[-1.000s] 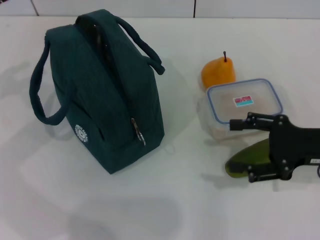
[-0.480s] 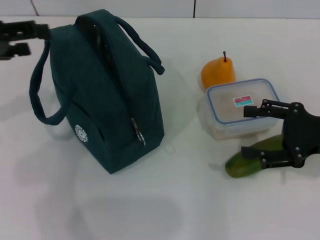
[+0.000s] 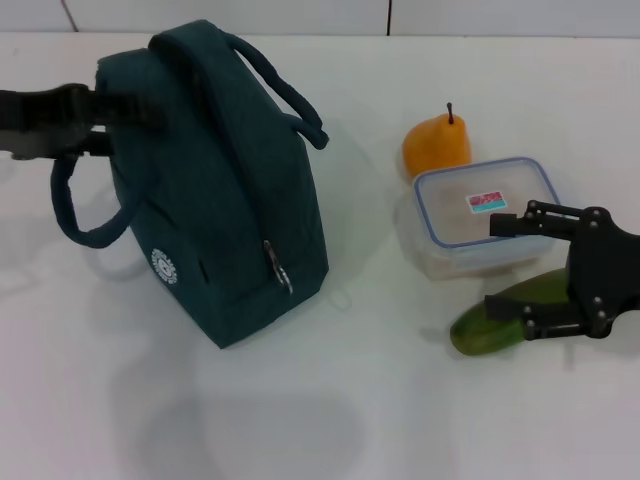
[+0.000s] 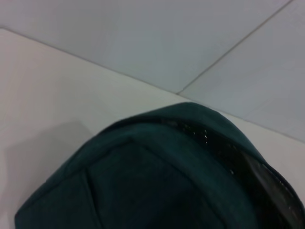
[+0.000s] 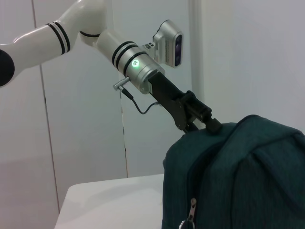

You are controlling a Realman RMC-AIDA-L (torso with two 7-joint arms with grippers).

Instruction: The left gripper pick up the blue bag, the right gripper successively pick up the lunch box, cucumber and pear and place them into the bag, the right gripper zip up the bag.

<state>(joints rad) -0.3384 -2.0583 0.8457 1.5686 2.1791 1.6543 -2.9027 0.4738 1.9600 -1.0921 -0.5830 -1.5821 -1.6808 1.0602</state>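
The blue bag (image 3: pixel 220 200) stands upright left of centre on the white table, its zip pull (image 3: pixel 278 268) hanging at the near end. My left gripper (image 3: pixel 120 128) reaches in from the left, open, its fingers straddling the top of the near handle at the bag's far end; the right wrist view shows the left gripper (image 5: pixel 202 121) touching the bag (image 5: pixel 238 171) there. The lower part of the left wrist view is filled by the bag's top (image 4: pixel 143 181). My right gripper (image 3: pixel 493 264) hovers open over the lunch box (image 3: pixel 470 215) and cucumber (image 3: pixel 480 328). The pear (image 3: pixel 436 145) stands behind the box.
The near handle loop (image 3: pixel 75 215) hangs off the bag's left side and the other handle (image 3: pixel 285 90) arches to the right. A grey wall with panel seams (image 3: pixel 388 15) borders the table's far edge.
My left gripper came in from the far left and reached the bag's top, nudging the near handle. The right gripper drew back a little to the right over the cucumber and then stayed still.
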